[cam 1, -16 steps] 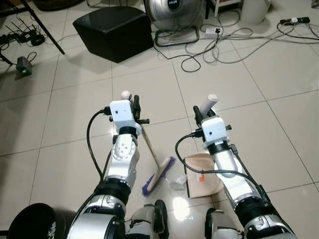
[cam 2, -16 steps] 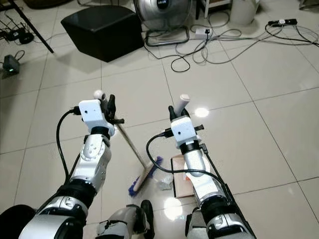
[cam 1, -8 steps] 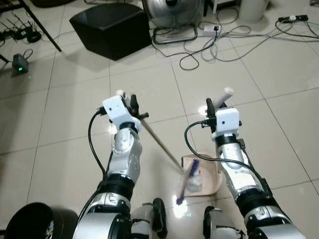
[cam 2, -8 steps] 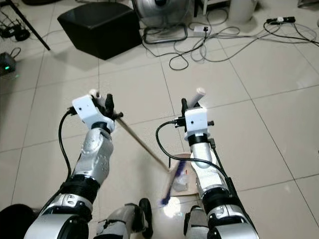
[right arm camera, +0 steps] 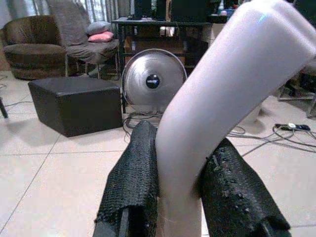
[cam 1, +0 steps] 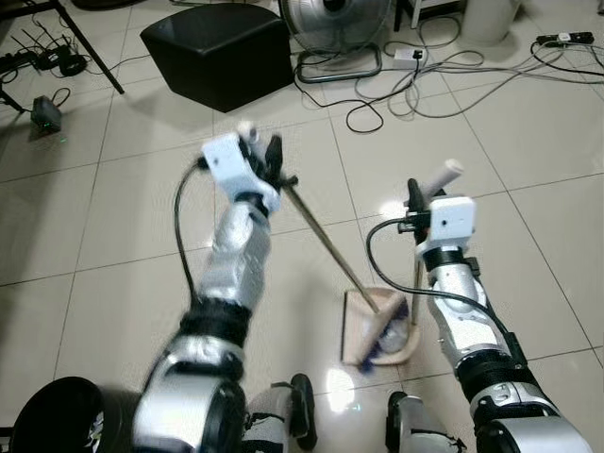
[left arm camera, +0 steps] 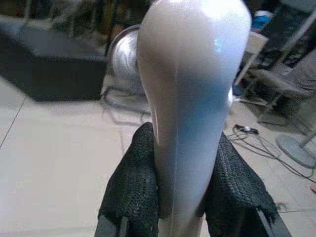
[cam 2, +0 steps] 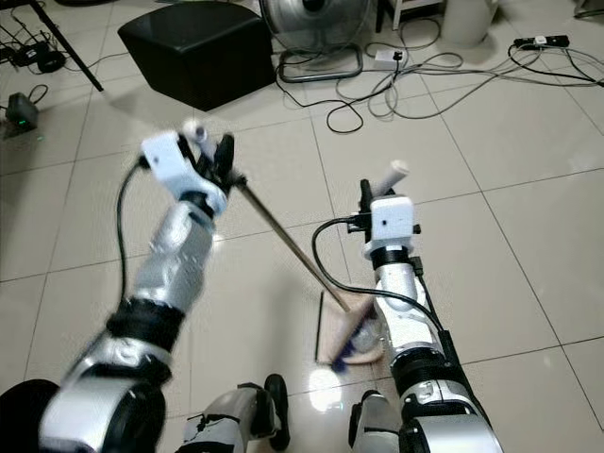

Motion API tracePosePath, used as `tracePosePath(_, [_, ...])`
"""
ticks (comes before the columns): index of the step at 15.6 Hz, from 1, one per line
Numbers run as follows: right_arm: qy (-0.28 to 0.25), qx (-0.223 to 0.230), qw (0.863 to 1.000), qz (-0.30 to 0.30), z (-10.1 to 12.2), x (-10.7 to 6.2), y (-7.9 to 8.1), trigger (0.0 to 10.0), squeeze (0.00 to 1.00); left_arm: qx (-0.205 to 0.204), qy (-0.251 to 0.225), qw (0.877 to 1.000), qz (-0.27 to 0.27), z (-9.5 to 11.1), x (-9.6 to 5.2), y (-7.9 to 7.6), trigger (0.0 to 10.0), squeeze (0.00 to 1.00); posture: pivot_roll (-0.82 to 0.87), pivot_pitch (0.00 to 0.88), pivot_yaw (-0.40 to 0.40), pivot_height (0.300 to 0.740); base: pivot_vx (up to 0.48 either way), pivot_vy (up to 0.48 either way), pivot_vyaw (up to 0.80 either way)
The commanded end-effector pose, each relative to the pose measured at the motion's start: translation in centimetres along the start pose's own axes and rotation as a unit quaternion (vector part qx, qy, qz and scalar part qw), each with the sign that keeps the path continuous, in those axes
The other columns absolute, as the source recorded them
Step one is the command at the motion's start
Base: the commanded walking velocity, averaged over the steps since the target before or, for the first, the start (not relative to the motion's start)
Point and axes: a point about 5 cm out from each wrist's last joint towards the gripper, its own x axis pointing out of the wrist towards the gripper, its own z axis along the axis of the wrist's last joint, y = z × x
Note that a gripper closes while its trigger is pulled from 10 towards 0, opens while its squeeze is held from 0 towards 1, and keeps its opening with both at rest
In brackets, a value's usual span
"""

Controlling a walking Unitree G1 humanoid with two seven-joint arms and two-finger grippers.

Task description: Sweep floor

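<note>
My left gripper (cam 1: 267, 156) is raised over the floor, shut on the pale top of the broom handle (left arm camera: 192, 98), which sits between its black fingers (left arm camera: 134, 183). The wooden broom stick (cam 1: 326, 241) slants down to the right. Its purple broom head (cam 1: 385, 330), blurred, lies on the beige dustpan (cam 1: 359, 326) between my feet. A clear bit of plastic litter seems to lie under the bristles. My right gripper (cam 1: 425, 196) is shut on the white dustpan handle (right arm camera: 212, 113), which stands upright above the pan.
A black ottoman (cam 1: 217, 52) and a round metal fan (cam 1: 335, 19) stand ahead. Loose cables (cam 1: 406, 90) and a power strip (cam 1: 406, 55) trail across the tiles at the far right. A black bin (cam 1: 57, 415) sits at my lower left. A table leg (cam 1: 90, 47) crosses the far left.
My left arm has lifted and reached forward, swinging the broom head rightward across the floor onto the dustpan. The right gripper with the dustpan handle shifted slightly right.
</note>
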Motion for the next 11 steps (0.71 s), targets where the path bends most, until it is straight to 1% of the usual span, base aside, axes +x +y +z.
tracePosePath(1, [-0.014,0.02,1.0,0.002,0.5,-0.1,0.1,10.0,0.0,0.024,-0.019,0.999,-0.018,1.7,0.6,0.5,10.0,0.0,0.09,0.106,0.124,0.74,0.0,0.0,0.0])
tracePosePath(2, [-0.017,0.021,1.0,0.002,0.6,-0.1,0.0,10.0,0.0,0.034,-0.016,0.999,-0.02,2.0,0.9,0.9,10.0,0.0,0.09,0.093,0.125,0.74,0.0,0.0,0.0])
tracePosePath(4, [-0.028,0.026,0.999,0.008,1.0,-0.1,0.0,10.0,0.0,0.076,-0.011,0.997,-0.026,2.8,1.5,1.9,10.0,0.0,0.07,0.064,0.129,0.74,0.0,0.0,0.0])
tracePosePath(5, [-0.033,0.031,0.999,0.009,1.2,-0.1,-0.1,10.0,0.0,0.086,-0.014,0.996,-0.02,3.5,1.9,2.4,10.0,0.0,0.07,0.05,0.131,0.74,0.0,0.0,0.0])
tracePosePath(6, [-0.034,0.034,0.999,0.008,1.2,-0.1,-0.2,10.0,0.0,0.089,-0.015,0.996,-0.017,3.8,2.0,2.6,10.0,0.0,0.07,0.046,0.132,0.74,0.0,0.0,0.0])
tracePosePath(7, [-0.042,0.042,0.998,0.004,1.5,-0.2,-0.5,10.0,0.0,0.109,-0.018,0.994,-0.006,5.1,2.5,3.6,10.0,0.0,0.06,0.026,0.135,0.74,0.0,0.0,0.0])
tracePosePath(8, [-0.046,0.047,0.998,0.001,1.7,-0.2,-0.6,10.0,0.0,0.132,-0.018,0.991,-0.002,5.7,2.7,4.2,10.0,0.0,0.06,0.017,0.136,0.74,0.0,0.0,0.0])
tracePosePath(10, [-0.05,0.06,0.997,-0.01,2.0,-0.2,-0.9,10.0,0.0,0.178,-0.018,0.984,0.005,6.8,2.8,5.2,10.0,0.0,0.06,0.007,0.138,0.74,0.0,0.0,0.0])
tracePosePath(11, [-0.05,0.069,0.996,-0.015,2.2,-0.1,-1.0,10.0,0.0,0.202,-0.013,0.979,0.009,6.9,2.6,5.9,10.0,0.0,0.05,0.0,0.137,0.74,0.0,0.0,0.0])
